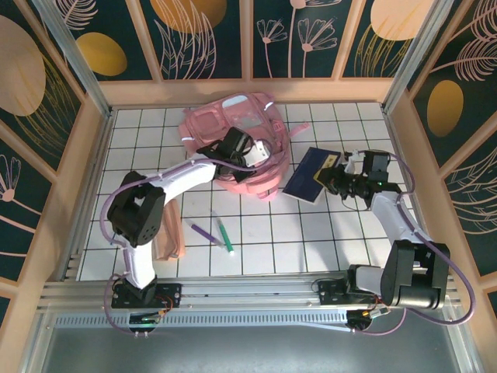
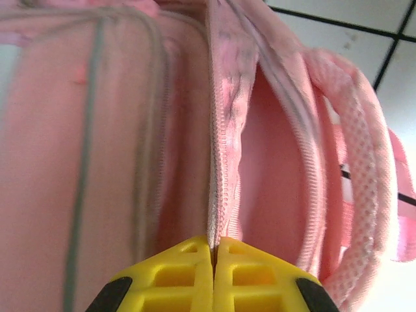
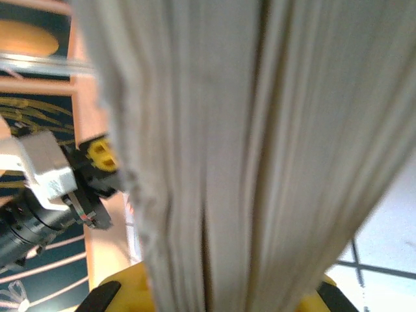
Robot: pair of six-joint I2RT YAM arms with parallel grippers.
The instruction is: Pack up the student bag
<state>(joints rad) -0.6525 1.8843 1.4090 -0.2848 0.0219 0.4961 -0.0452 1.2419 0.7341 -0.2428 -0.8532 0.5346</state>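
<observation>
While the pink student bag (image 1: 206, 124) lies far and centre on the tiled table (image 1: 311, 233), the left gripper (image 2: 213, 248) pinches its zipper edge; just right, the right gripper (image 1: 335, 177) clamps a navy book (image 1: 307, 177)

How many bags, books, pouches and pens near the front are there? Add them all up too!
Backpack: 1
Book: 1
Pouch: 1
Pens: 2 (purple pen, green pen)
Total: 5
</observation>
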